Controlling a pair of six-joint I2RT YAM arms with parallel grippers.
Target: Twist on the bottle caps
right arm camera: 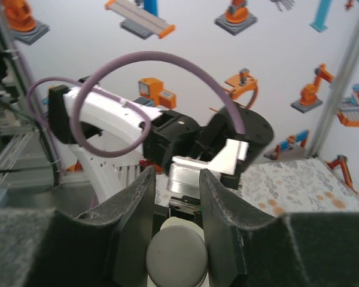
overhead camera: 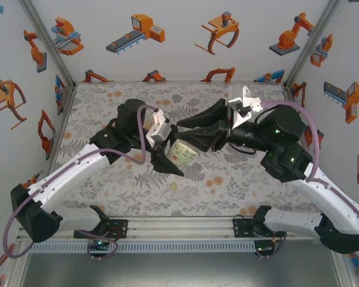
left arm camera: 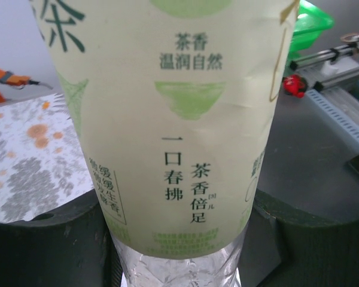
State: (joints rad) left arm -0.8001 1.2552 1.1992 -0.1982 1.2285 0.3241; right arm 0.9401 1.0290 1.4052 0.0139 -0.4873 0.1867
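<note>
One bottle [overhead camera: 183,152] with a pale yellow-green label is held tilted over the middle of the floral table [overhead camera: 239,179]. It is clamped round its body by the left gripper [overhead camera: 167,149], whose dark fingers [left arm camera: 42,245] press the label from both sides in the left wrist view. One white cap [right arm camera: 175,257] sits at the bottle's mouth, directly between the fingers of the right gripper [right arm camera: 176,185], which stand narrow and touch the cap on either side. By count there are one bottle, one cap and two grippers, each closed on its own thing.
</note>
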